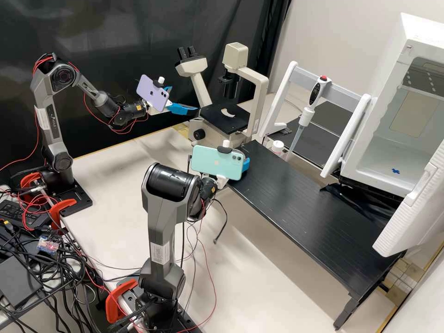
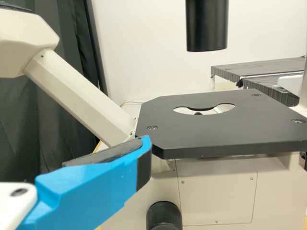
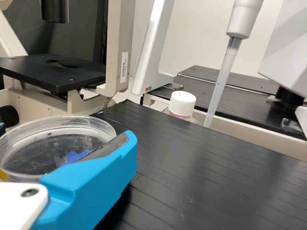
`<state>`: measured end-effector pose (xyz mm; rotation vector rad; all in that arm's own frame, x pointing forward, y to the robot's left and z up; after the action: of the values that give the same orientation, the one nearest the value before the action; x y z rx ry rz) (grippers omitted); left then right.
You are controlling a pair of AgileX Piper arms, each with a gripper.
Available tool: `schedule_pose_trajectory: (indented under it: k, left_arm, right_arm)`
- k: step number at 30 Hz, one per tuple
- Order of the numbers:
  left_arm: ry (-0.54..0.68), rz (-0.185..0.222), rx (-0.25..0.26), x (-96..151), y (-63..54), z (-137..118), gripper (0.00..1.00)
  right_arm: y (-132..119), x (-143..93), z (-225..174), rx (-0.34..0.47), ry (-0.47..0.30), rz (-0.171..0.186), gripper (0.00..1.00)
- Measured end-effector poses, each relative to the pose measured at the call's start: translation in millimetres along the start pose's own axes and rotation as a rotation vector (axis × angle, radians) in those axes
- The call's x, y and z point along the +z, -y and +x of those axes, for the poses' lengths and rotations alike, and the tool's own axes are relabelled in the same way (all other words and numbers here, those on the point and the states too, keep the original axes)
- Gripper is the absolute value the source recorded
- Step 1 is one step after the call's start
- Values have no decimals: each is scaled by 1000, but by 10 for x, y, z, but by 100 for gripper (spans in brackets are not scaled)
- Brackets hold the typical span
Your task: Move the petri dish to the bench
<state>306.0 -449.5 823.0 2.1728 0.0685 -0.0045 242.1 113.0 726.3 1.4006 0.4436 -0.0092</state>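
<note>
In the high view, my left jaws (image 1: 185, 100) stand apart with nothing between them, beside the inverted microscope's stage (image 1: 225, 116).
In the left wrist view, one blue finger (image 2: 96, 191) points past that stage.
In the right wrist view, my right jaws (image 3: 66, 132) grip the petri dish (image 3: 38, 151) by the black grooved bench platform (image 3: 206, 167). I judge this the placing step; next I'd release it.
</note>
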Motion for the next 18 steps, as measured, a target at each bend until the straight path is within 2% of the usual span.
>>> schedule_pose_trajectory:
  k: [3,4,18]
  left_arm:
    - [0,0,0,0,0,0,100]
    - [0,0,0,0,0,0,100]
    - [0,0,0,0,0,0,100]
  right_arm:
    - [19,6,12,5,-5,-7,0]
    - [16,4,17,9,-7,-7,100]
    - [3,5,27,19,-5,-12,100]
